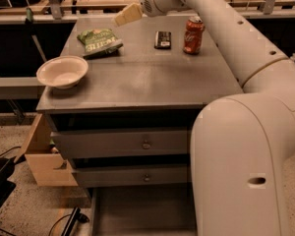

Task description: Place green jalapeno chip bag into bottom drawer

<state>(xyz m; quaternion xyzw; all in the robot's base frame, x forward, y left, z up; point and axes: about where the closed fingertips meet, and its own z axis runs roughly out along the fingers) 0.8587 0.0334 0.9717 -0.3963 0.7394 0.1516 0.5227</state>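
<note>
The green jalapeno chip bag (pixel 99 41) lies flat on the grey cabinet top (pixel 152 80) at the back left. My gripper (pixel 126 14) hangs above the back edge of the top, just up and to the right of the bag, not touching it. The bottom drawer (pixel 142 215) is pulled out at the foot of the cabinet, a shallow grey tray, partly hidden by my white arm (pixel 246 146).
A white bowl (pixel 63 72) sits at the top's left edge. A black rectangular object (pixel 162 39) and a red soda can (pixel 193 35) stand at the back right. Two knobbed drawers (pixel 145 144) are closed. A wooden box (pixel 46 156) sits left of the cabinet.
</note>
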